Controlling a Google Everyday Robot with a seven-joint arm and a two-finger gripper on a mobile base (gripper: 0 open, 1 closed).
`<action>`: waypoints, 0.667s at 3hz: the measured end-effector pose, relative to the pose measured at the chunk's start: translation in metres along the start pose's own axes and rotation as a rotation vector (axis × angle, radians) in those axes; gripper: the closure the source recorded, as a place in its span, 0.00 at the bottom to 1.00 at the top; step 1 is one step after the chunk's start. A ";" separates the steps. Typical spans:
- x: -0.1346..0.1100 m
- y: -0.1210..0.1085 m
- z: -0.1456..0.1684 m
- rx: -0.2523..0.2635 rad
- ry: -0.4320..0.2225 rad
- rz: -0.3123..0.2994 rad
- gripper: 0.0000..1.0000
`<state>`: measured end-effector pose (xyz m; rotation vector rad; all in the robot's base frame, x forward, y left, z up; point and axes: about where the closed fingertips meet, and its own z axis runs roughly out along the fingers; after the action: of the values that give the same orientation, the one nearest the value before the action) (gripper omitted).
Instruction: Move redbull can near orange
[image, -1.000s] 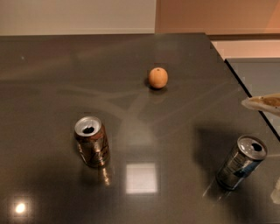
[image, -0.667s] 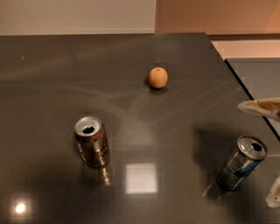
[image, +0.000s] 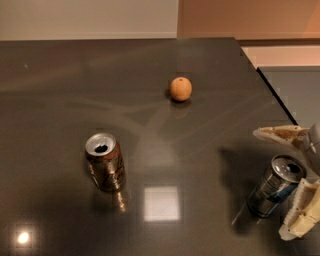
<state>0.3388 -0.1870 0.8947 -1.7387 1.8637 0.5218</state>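
The redbull can (image: 276, 189), slim and silver with blue patches, stands at the table's front right. The orange (image: 180, 88) lies far behind it, toward the table's middle back. My gripper (image: 272, 183) comes in from the right edge and is open. One cream finger (image: 280, 135) is just behind the can's top and the other finger (image: 301, 212) is in front of it to the right, so the can stands between them. I cannot tell whether either finger touches the can.
A wider brown-bronze can (image: 105, 161) stands at the front left. The dark glossy table (image: 75, 90) ends at its right edge (image: 270, 87), close to the redbull can. A bright light reflection (image: 161, 203) shows on the table front.
My gripper has moved left into view from the right edge. Its fingers now stand on either side of the redbull can. The cans and the orange have not moved.
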 end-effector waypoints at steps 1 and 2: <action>0.004 0.001 0.004 0.000 -0.011 0.009 0.17; 0.008 0.001 -0.002 0.017 -0.022 0.030 0.41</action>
<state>0.3374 -0.1945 0.8916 -1.6900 1.8766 0.5326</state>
